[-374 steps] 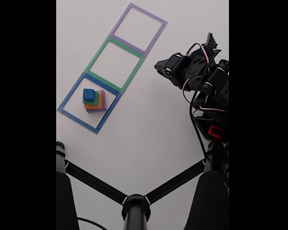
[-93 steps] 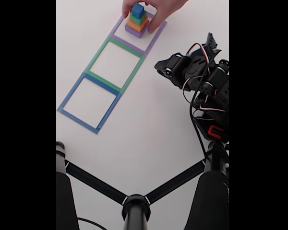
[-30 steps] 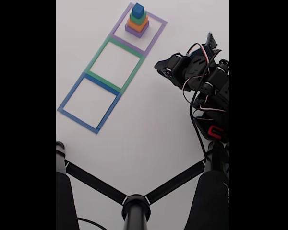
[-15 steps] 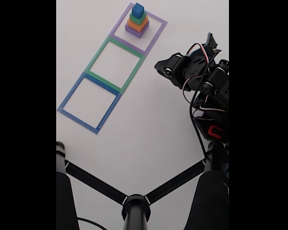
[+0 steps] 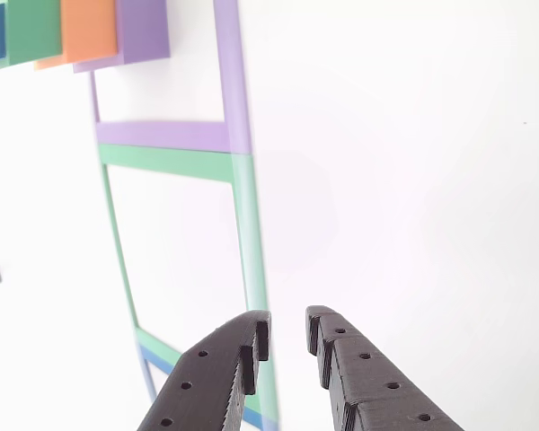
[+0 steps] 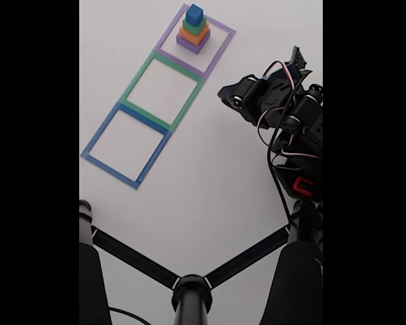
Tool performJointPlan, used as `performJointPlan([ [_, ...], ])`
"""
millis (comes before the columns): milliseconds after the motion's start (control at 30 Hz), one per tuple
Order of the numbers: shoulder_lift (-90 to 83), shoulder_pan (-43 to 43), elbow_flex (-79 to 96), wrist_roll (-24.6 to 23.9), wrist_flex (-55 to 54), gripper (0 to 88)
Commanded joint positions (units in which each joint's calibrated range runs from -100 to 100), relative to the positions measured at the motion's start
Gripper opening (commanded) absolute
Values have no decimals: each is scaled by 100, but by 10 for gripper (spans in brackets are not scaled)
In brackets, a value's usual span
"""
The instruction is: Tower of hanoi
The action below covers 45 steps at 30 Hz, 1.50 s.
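Fingers point(image 5: 287, 330) of the black gripper hang nearly closed, empty. Small matte blue cube point(image 6: 194, 13) tops the stack; probably light and rigid, best pinched across flat sides.

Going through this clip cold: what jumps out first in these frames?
The bright tower of hanoi, blue on green on orange on purple, stands in the purple taped square at the top of the fixed view, the far end of a row with a green square and a blue square. At right, the dark arm sits folded, apart from the squares. In the other view the gripper shows a narrow gap between its fingertips, holding nothing.
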Motion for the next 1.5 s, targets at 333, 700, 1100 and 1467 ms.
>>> performJointPlan([
  [333, -68, -50, 70, -79, 2, 8],
  [700, -68, -12, 70, -79, 10, 11],
  [1100, -68, 186, 70, -79, 10, 8],
  [1467, 333, 331, -230, -79, -168, 8],
])
